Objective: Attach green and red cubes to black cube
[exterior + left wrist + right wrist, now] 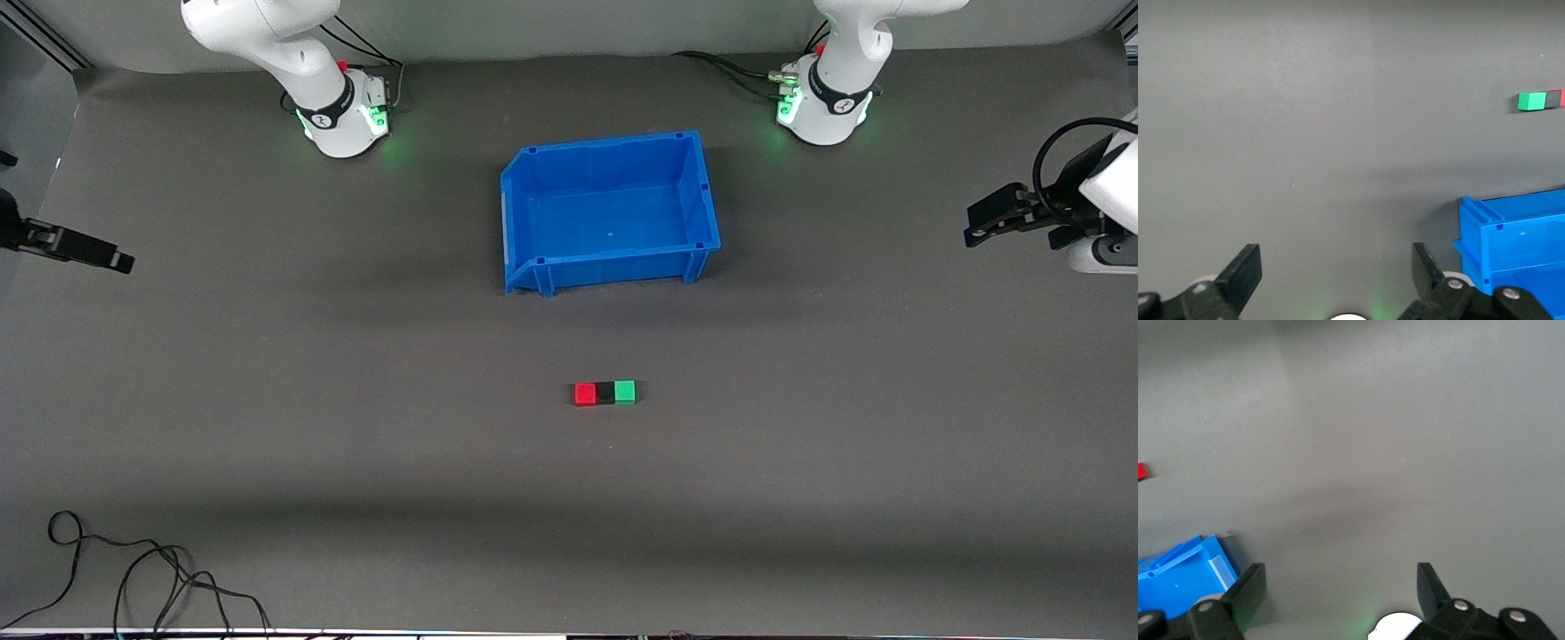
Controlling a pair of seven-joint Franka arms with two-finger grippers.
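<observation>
Half-cropped red cube (1141,472) touches black cube (605,392).

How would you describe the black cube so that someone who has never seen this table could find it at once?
Start at the blue bin in the middle of the table, then look nearer the front camera to a short row of three tiny cubes. The black cube is the middle one, touching the red cube and the green cube.

Even, soft overhead light, sharp focus, faint shadows beside the blue bin (524,222), no glare.
</observation>
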